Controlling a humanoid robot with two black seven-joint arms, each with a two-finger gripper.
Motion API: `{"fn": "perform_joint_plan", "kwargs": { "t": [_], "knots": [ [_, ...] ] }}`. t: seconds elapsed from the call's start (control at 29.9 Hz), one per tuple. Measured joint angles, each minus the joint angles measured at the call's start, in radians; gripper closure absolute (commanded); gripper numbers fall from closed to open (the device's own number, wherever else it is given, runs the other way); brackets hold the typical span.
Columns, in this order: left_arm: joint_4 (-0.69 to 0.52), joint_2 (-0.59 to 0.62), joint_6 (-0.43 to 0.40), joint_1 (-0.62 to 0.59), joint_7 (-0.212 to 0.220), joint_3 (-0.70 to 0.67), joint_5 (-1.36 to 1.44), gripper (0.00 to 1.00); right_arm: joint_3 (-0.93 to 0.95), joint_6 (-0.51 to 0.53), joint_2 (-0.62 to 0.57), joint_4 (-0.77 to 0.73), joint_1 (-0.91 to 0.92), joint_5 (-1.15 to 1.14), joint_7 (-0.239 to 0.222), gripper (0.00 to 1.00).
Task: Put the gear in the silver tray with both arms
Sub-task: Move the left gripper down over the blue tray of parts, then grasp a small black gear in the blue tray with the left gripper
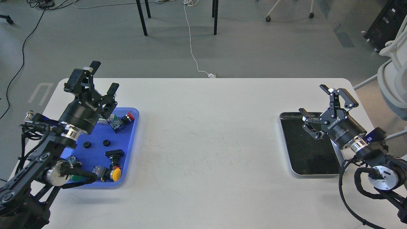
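Two small black round toothed gears are lying flat in the blue plastic tray [132, 140], one [87, 144] toward the tray's left middle, the other [106, 142] just right of it, apart from each other and from the clutter round them. Judging by look: small, rigid plastic or metal discs, light, not fragile, likely a bit slick on the rim. Being flat and low, either one is probably best pinched across its outer edge from straight above. Being round, neither is pointing any way and neither has a long axis; each disc's axis is standing upright off the tray floor.

Also in the blue tray: push-button parts with a red cap [129, 116] at the far right corner, a black cap [114, 154] in front of the gears, a yellow cap [116, 174] at the near right corner.

The left end effector [103, 77] is hanging over the blue tray's far left corner, fingers spread wide, holding nothing, well above the gears.

Far to the right of the blue tray, across bare white surface [203, 143], the rectangular silver tray with the dark floor [310, 173] is sitting with nothing in it. The right end effector [314, 106] is hovering over its far end, fingers parted, nothing held.

Judgement: no gear taken up yet; the left arm is the nearer one.
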Motion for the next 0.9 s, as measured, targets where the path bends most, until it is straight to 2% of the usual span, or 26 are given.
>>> {"fn": "perform_joint_plan", "kwargs": {
  "t": [0.1,0.27,0.43,0.57,0.7,0.9],
  "knots": [
    [-0.016,0.127,-0.034,0.001,-0.036,0.020,0.115,0.02,0.000,0.000,-0.001,0.002,0.000,0.000,0.000,0.01],
    [-0.019,0.364,-0.115,-0.006,-0.041,0.098,0.426,0.02,-0.001,0.000,-0.001,0.011,0.007,-0.002,0.000,0.01],
    [-0.005,0.564,-0.115,-0.027,-0.042,0.199,0.828,0.02,-0.002,0.000,0.001,0.012,0.011,-0.004,0.000,0.01],
    [0.008,0.590,-0.099,-0.051,-0.042,0.250,1.084,0.02,-0.003,0.000,0.007,0.010,0.011,-0.006,0.000,0.01],
    [0.077,0.557,-0.094,-0.120,-0.042,0.308,1.285,0.03,-0.003,-0.001,0.004,0.012,0.011,-0.008,0.000,0.01],
    [0.188,0.511,-0.076,-0.296,-0.042,0.535,1.373,0.04,0.000,-0.001,0.001,0.014,0.010,-0.010,0.000,0.01]
  ]
}}
